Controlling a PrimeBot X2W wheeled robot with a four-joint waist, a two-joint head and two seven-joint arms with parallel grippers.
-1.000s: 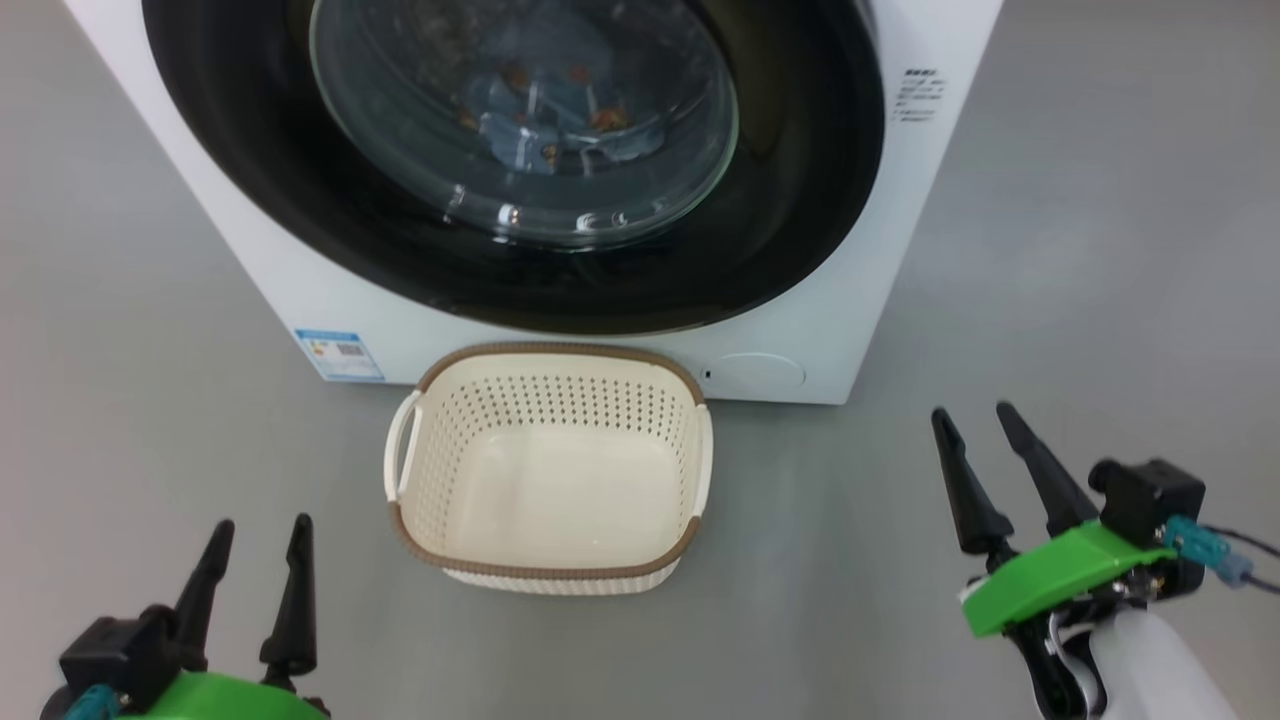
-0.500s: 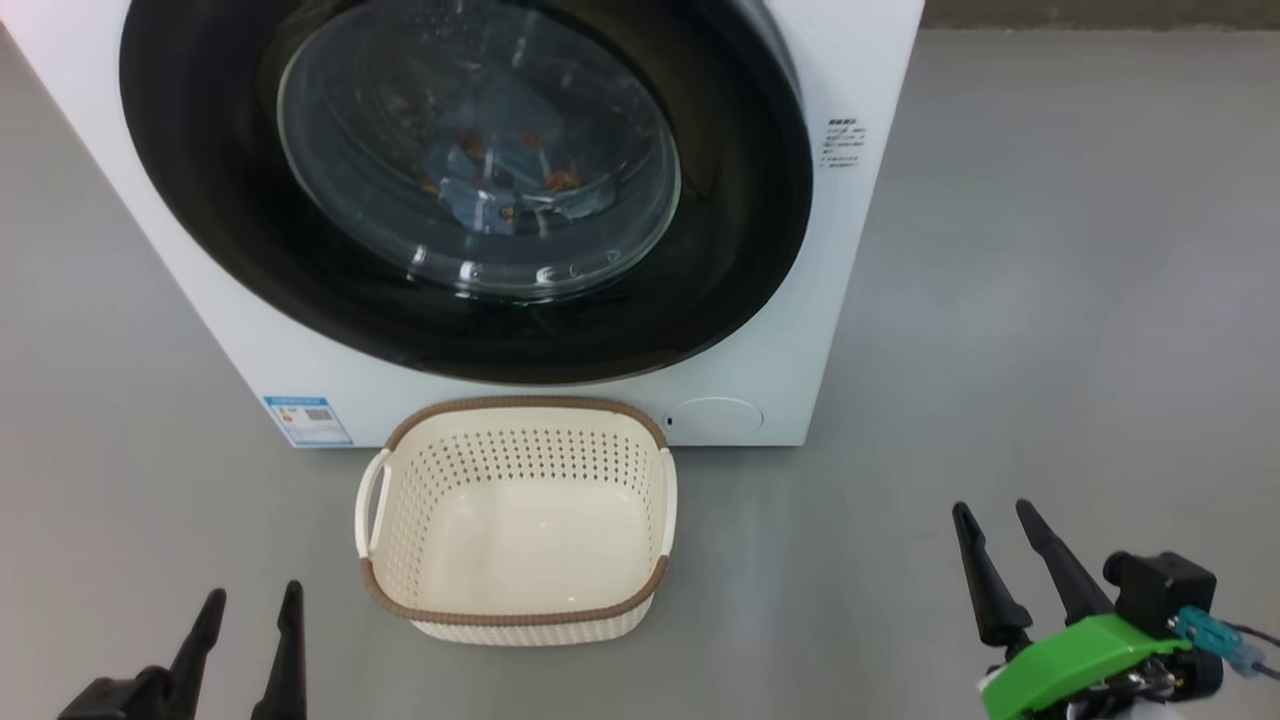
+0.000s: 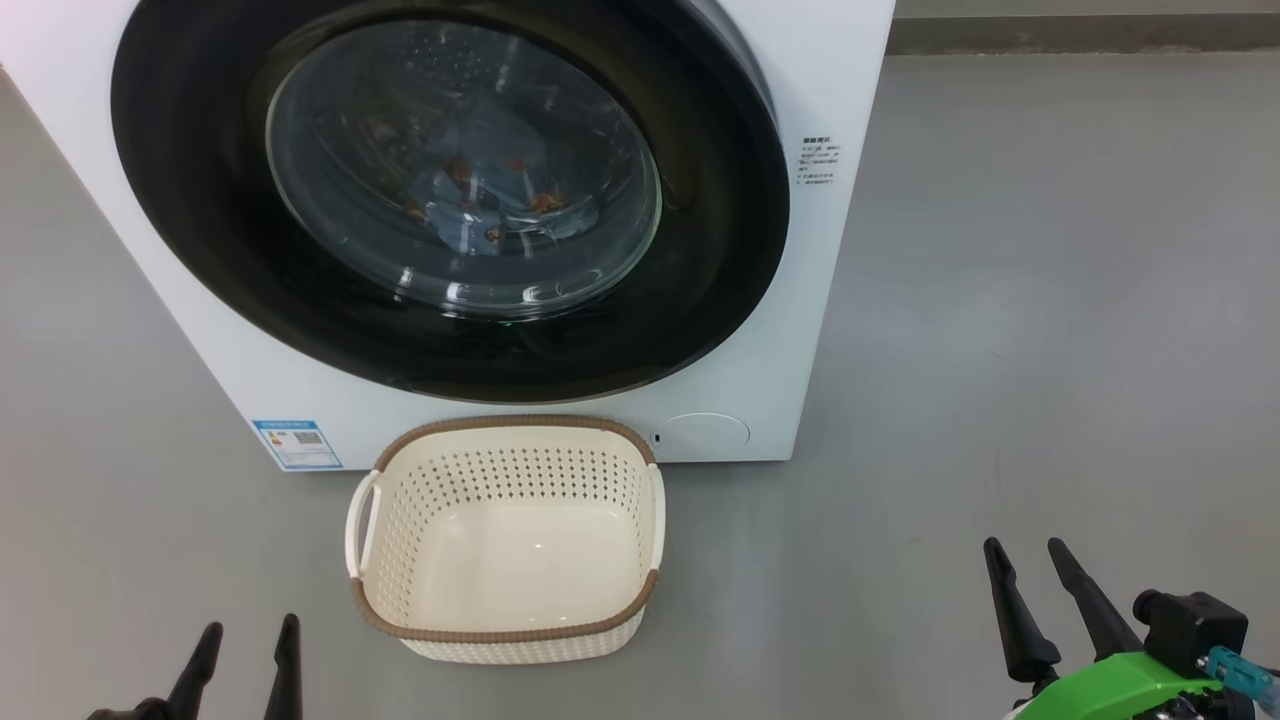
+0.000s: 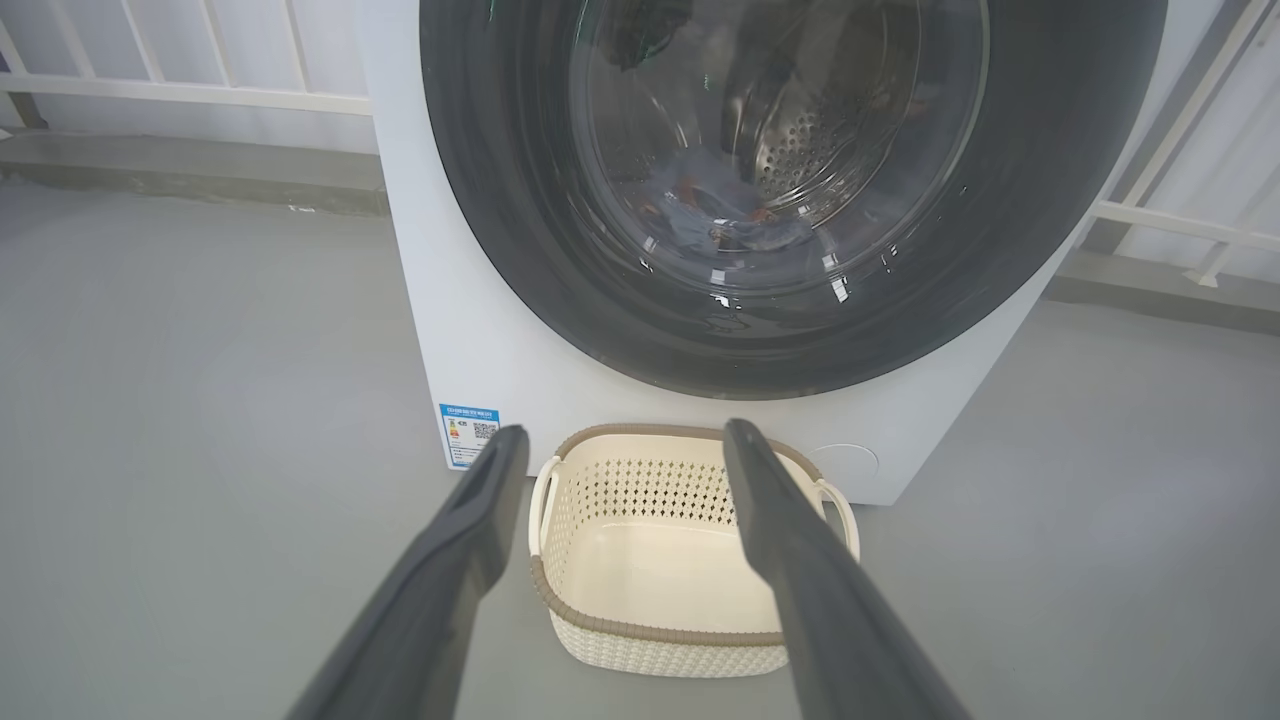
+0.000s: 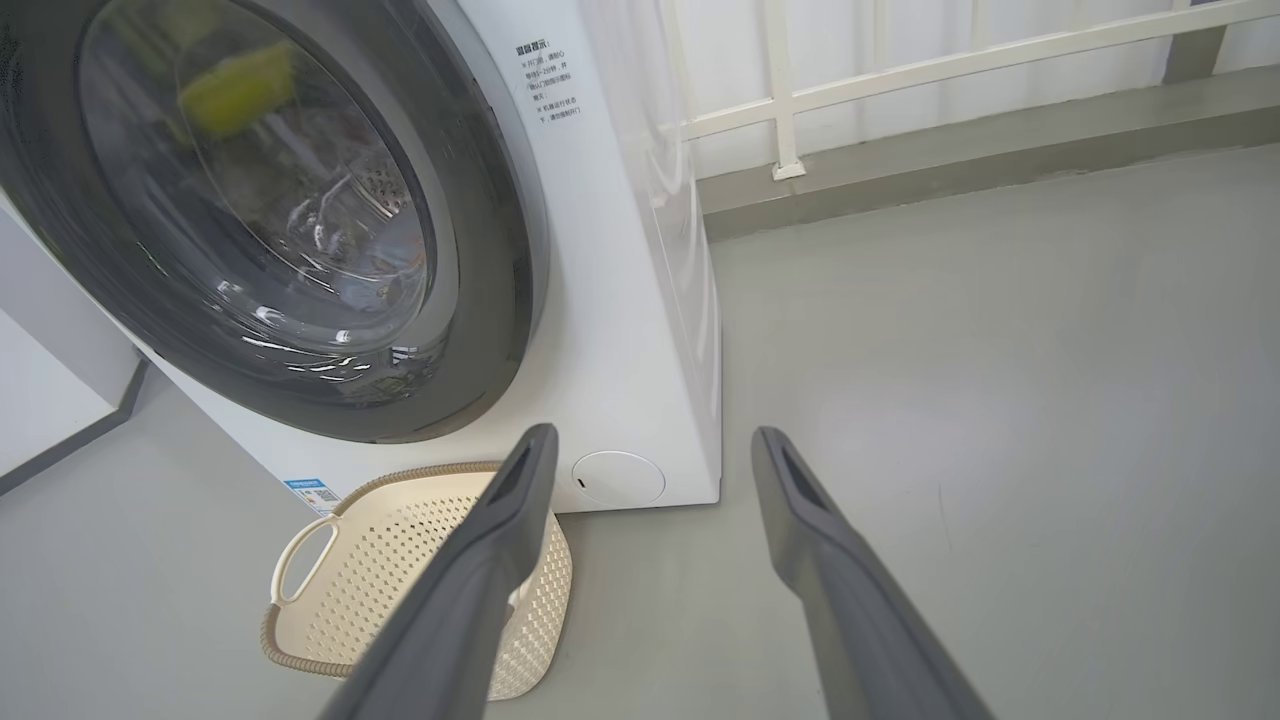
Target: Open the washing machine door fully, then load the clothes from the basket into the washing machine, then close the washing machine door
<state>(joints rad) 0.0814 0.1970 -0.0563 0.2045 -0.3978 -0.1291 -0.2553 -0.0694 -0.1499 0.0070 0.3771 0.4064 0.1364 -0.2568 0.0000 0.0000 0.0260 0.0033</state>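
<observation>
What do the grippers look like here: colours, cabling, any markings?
Each has two long, tapered fingers, black in the head view, matte dark grey up close. The right gripper sits on a bright green housing with a black boxy module and a teal connector beside it. The left gripper shows the same fingers; its base is cut off. No markings visible.

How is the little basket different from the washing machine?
The washing machine is a big white box; the basket is small and cream with a brown rim. The washing machine has blue clothes inside, behind its shut door; the basket is empty and open on top. Both stand on the grey floor.
</observation>
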